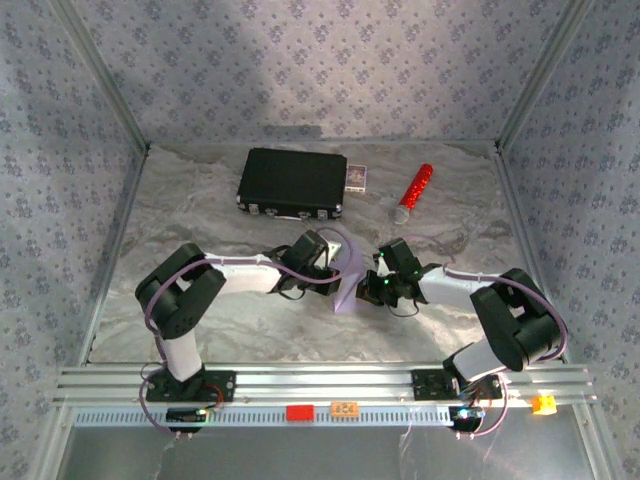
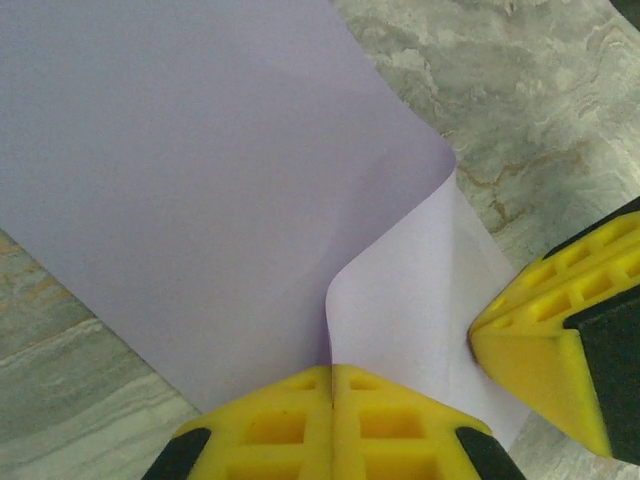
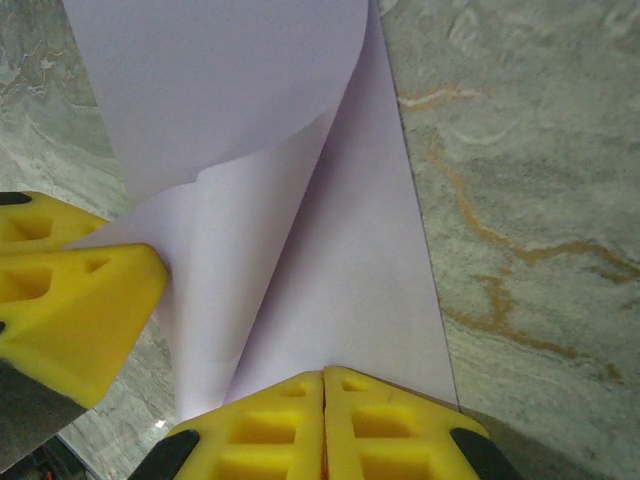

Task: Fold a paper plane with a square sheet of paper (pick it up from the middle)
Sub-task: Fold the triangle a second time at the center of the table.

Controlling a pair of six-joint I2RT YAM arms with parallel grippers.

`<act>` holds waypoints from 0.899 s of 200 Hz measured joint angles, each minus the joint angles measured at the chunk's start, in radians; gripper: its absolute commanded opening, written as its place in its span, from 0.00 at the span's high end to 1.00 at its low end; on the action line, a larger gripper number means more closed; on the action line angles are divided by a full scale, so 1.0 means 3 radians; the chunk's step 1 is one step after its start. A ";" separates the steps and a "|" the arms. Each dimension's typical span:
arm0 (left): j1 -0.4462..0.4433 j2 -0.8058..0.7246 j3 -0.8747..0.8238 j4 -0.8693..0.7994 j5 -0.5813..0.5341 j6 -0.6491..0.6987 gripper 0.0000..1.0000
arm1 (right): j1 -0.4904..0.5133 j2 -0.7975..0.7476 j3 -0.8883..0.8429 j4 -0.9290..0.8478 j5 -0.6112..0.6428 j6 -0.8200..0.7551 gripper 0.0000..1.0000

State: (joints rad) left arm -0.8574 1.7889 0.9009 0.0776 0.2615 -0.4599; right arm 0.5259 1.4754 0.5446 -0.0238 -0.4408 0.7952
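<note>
The left gripper [image 2: 332,385] had its yellow jaws pressed together on the near edge of the square sheet of paper [image 2: 200,180], which bent into a soft curl just above them. The right gripper [image 2: 530,340] touched the sheet's right flap. Grey marbled counter [image 2: 520,110] lay beneath.

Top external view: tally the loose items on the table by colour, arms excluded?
Black: 1, the case
White-and-dark: 1, the small card box
Red-and-silver: 1, the cylinder
Pale lilac: 1, the paper sheet
Total: 4
</note>
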 measured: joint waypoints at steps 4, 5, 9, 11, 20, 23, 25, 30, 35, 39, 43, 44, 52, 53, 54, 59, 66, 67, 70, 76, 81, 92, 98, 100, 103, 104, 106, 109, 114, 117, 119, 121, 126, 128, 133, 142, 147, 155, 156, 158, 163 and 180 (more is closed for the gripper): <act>0.0000 0.0000 0.0000 0.0000 -0.0001 0.0001 1.00 | 0.0000 0.0000 0.0001 -0.0003 0.0000 0.0000 0.90; 0.0000 0.0000 0.0000 0.0000 -0.0004 0.0001 1.00 | 0.0000 0.0000 0.0001 -0.0003 0.0000 0.0000 0.90; 0.0000 0.0000 0.0000 -0.0001 -0.0011 0.0001 1.00 | 0.0000 0.0000 0.0001 -0.0006 0.0000 -0.0001 0.90; 0.0000 0.0000 0.0000 -0.0001 -0.0015 0.0003 1.00 | 0.0000 0.0000 0.0001 -0.0006 0.0000 0.0000 0.90; 0.0000 0.0000 0.0000 -0.0003 -0.0029 0.0013 1.00 | 0.0000 0.0000 0.0003 -0.0008 0.0000 -0.0001 0.90; 0.0000 0.0000 0.0000 -0.0003 -0.0039 0.0019 1.00 | 0.0000 0.0000 0.0001 -0.0008 0.0000 -0.0001 0.90; 0.0000 0.0000 0.0000 -0.0003 -0.0041 0.0020 1.00 | 0.0000 0.0000 0.0003 -0.0008 0.0000 -0.0001 0.90; 0.0000 0.0000 0.0000 -0.0004 -0.0047 0.0023 1.00 | 0.0000 0.0000 0.0001 -0.0008 0.0000 -0.0001 0.90; 0.0000 0.0000 0.0000 -0.0009 -0.0052 0.0024 1.00 | 0.0000 0.0000 0.0003 -0.0008 0.0000 -0.0004 0.90; 0.0000 0.0000 0.0000 -0.0010 -0.0055 0.0024 1.00 | 0.0000 0.0000 0.0003 -0.0008 0.0000 -0.0006 0.90; 0.0001 0.0000 0.0000 -0.0013 -0.0055 0.0024 1.00 | 0.0000 0.0000 0.0003 -0.0008 0.0000 -0.0008 0.90; 0.0000 0.0001 0.0000 -0.0014 -0.0055 0.0024 1.00 | 0.0000 0.0000 0.0003 -0.0008 0.0000 -0.0008 0.90; 0.0001 0.0001 0.0000 -0.0017 -0.0060 0.0024 1.00 | 0.0000 0.0000 0.0003 -0.0008 0.0000 -0.0008 0.90; 0.0001 0.0001 0.0001 -0.0018 -0.0061 0.0024 1.00 | 0.0000 0.0000 0.0003 -0.0008 0.0000 -0.0008 0.90; 0.0001 0.0001 0.0001 -0.0018 -0.0062 0.0024 1.00 | 0.0000 0.0000 0.0003 -0.0008 0.0000 -0.0008 0.90; 0.0001 0.0001 0.0001 -0.0022 -0.0064 0.0025 1.00 | 0.0000 0.0000 0.0003 -0.0008 0.0000 -0.0009 0.90; 0.0001 0.0003 0.0006 -0.0027 -0.0065 0.0025 1.00 | 0.0000 0.0000 0.0003 -0.0008 0.0000 -0.0009 0.90; 0.0001 0.0003 0.0006 -0.0028 -0.0065 0.0025 1.00 | 0.0000 0.0000 0.0003 -0.0008 0.0000 -0.0009 0.90; 0.0001 0.0004 0.0008 -0.0029 -0.0065 0.0025 1.00 | 0.0000 0.0000 0.0003 -0.0008 0.0000 -0.0009 0.90; 0.0001 0.0004 0.0013 -0.0037 -0.0066 0.0025 1.00 | 0.0000 0.0000 0.0003 -0.0008 0.0000 -0.0008 0.90; 0.0001 0.0004 0.0014 -0.0038 -0.0067 0.0025 1.00 | 0.0000 0.0000 0.0003 -0.0008 0.0000 -0.0009 0.90; 0.0001 0.0004 0.0019 -0.0048 -0.0075 0.0025 1.00 | 0.0000 0.0000 0.0003 -0.0008 0.0000 -0.0009 0.90; 0.0001 0.0004 0.0019 -0.0050 -0.0076 0.0025 1.00 | -0.0001 0.0000 0.0003 -0.0008 0.0000 -0.0009 0.90; 0.0001 0.0004 0.0019 -0.0051 -0.0078 0.0025 1.00 | -0.0001 0.0000 0.0003 -0.0008 0.0000 -0.0009 0.90; 0.0001 0.0004 0.0019 -0.0051 -0.0078 0.0024 1.00 | -0.0001 0.0000 0.0003 -0.0008 0.0000 -0.0009 0.90; 0.0001 0.0004 0.0019 -0.0051 -0.0078 0.0025 1.00 | -0.0001 0.0000 0.0003 -0.0008 0.0000 -0.0009 0.90; 0.0001 0.0004 0.0019 -0.0051 -0.0078 0.0024 1.00 | -0.0001 0.0000 0.0003 -0.0008 0.0000 -0.0009 0.90; 0.0001 0.0004 0.0019 -0.0051 -0.0078 0.0024 1.00 | -0.0004 0.0000 0.0003 -0.0008 0.0000 -0.0009 0.90; 0.0001 0.0004 0.0019 -0.0051 -0.0079 0.0024 1.00 | -0.0004 0.0000 0.0003 -0.0008 0.0000 -0.0009 0.90; 0.0001 0.0004 0.0019 -0.0051 -0.0079 0.0024 1.00 | -0.0004 0.0000 0.0003 -0.0008 0.0000 -0.0009 0.90; 0.0001 0.0004 0.0019 -0.0051 -0.0079 0.0024 1.00 | -0.0004 0.0000 0.0003 -0.0008 0.0000 -0.0009 0.90; 0.0001 0.0004 0.0019 -0.0051 -0.0079 0.0024 1.00 | -0.0004 0.0000 0.0003 -0.0009 0.0000 -0.0009 0.90; 0.0001 0.0004 0.0019 -0.0051 -0.0079 0.0025 1.00 | -0.0004 0.0000 0.0003 -0.0009 0.0000 -0.0009 0.90; 0.0001 0.0004 0.0019 -0.0051 -0.0079 0.0024 1.00 | -0.0004 0.0000 0.0003 -0.0008 0.0000 -0.0009 0.90; 0.0001 0.0005 0.0019 -0.0051 -0.0080 0.0024 1.00 | -0.0004 0.0000 0.0003 -0.0009 0.0000 -0.0009 0.90; 0.0001 0.0014 0.0019 -0.0051 -0.0079 0.0024 1.00 | -0.0004 0.0000 0.0003 -0.0009 0.0000 -0.0009 0.90; 0.0001 0.0020 0.0019 -0.0051 -0.0080 0.0024 1.00 | -0.0004 0.0000 0.0003 -0.0009 0.0000 -0.0009 0.90; 0.0001 0.0034 0.0019 -0.0053 -0.0085 0.0024 1.00 | -0.0004 0.0000 0.0003 -0.0009 0.0000 -0.0009 0.90; 0.0001 0.0036 0.0019 -0.0053 -0.0086 0.0024 1.00 | -0.0004 0.0000 0.0003 -0.0009 0.0000 -0.0009 0.90; 0.0001 0.0039 0.0019 -0.0055 -0.0088 0.0024 1.00 | -0.0004 0.0000 0.0003 -0.0009 0.0000 -0.0009 0.90; 0.0001 0.0046 0.0019 -0.0057 -0.0089 0.0024 1.00 | -0.0004 0.0000 0.0003 -0.0008 0.0000 -0.0009 0.90; 0.0001 0.0047 0.0020 -0.0061 -0.0089 0.0024 1.00 | -0.0004 0.0000 0.0003 -0.0009 0.0000 -0.0009 0.90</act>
State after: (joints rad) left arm -0.8570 1.8030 0.9070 0.0593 0.2348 -0.4526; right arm 0.5247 1.4754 0.5453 -0.0265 -0.4408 0.7925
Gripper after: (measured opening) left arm 0.042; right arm 0.098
